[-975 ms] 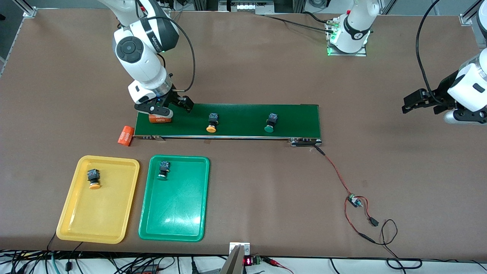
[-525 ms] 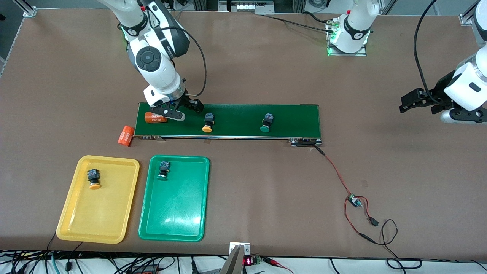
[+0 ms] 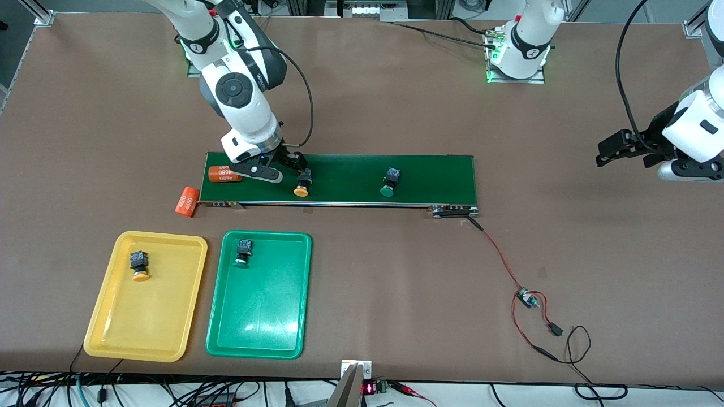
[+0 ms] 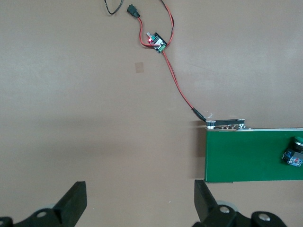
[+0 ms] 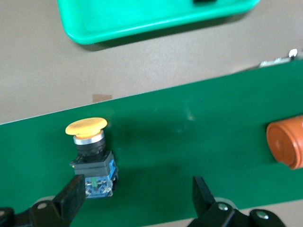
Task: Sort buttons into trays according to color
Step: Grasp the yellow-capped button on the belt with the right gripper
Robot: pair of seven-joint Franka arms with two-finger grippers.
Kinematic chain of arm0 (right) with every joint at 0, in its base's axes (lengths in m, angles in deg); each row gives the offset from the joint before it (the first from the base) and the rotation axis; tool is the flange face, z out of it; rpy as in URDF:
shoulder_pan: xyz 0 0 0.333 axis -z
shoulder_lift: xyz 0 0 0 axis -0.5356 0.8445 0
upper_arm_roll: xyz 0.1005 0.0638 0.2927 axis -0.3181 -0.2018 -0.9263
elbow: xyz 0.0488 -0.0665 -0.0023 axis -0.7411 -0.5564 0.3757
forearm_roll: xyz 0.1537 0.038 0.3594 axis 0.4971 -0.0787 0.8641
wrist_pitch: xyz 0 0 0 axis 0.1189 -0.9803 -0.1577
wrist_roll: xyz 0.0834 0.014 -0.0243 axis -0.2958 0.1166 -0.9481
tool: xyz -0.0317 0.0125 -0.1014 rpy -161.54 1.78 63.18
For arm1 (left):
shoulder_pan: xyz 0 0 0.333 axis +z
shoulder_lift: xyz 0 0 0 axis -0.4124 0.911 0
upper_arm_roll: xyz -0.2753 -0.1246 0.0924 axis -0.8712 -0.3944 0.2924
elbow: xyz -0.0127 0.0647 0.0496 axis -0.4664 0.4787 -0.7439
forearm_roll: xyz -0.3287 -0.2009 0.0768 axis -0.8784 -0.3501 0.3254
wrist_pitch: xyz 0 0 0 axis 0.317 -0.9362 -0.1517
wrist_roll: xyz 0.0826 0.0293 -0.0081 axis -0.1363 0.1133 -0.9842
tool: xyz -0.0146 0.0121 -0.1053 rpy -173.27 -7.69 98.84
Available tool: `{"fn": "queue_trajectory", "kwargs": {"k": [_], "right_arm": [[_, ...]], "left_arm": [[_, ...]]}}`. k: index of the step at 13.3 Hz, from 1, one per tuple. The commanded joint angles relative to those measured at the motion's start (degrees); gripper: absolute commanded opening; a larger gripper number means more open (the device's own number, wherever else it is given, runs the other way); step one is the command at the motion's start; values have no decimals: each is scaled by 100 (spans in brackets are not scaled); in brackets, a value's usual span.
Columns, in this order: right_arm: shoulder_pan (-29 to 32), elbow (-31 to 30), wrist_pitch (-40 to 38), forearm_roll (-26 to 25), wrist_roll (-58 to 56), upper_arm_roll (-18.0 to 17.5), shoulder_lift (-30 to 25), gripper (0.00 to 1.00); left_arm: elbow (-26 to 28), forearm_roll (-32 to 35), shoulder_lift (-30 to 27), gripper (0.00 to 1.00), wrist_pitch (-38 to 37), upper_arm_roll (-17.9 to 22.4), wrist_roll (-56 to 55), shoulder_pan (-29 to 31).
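Two buttons lie on the green conveyor belt (image 3: 430, 178): a yellow-capped button (image 3: 302, 184) (image 5: 90, 151) and a green-capped button (image 3: 388, 183) (image 4: 294, 155). My right gripper (image 3: 281, 169) (image 5: 137, 191) is low over the belt, open, and the yellow button's blue body lies just inside one of its fingers (image 5: 73, 191). The yellow tray (image 3: 153, 316) holds a yellow-capped button (image 3: 138, 265). The green tray (image 3: 266, 305) (image 5: 156, 16) holds a green-capped button (image 3: 243, 252). My left gripper (image 3: 613, 152) (image 4: 139, 205) waits open over bare table past the belt's end.
One orange cylinder (image 3: 224, 174) (image 5: 286, 146) lies on the belt beside my right gripper. Another orange cylinder (image 3: 186, 202) lies on the table off the belt's end. A red cable with a small circuit board (image 3: 527, 298) (image 4: 157, 42) runs from the belt's other end.
My right gripper has moved along the belt from the orange cylinder to the yellow button. The belt's buttons and cylinder have drifted toward the right arm's end. The left arm has barely shifted.
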Motion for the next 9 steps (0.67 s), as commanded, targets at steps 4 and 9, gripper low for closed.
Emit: {"fn": "queue_trajectory", "kwargs": {"k": [4, 9], "right_arm": [[-10, 203, -3, -226, -415, 5, 102, 100], [34, 476, 32, -226, -415, 119, 365, 100]], "left_arm": [[-11, -69, -106, 100, -96, 58, -49, -126], [-29, -77, -106, 100, -96, -48, -40, -126]]}}
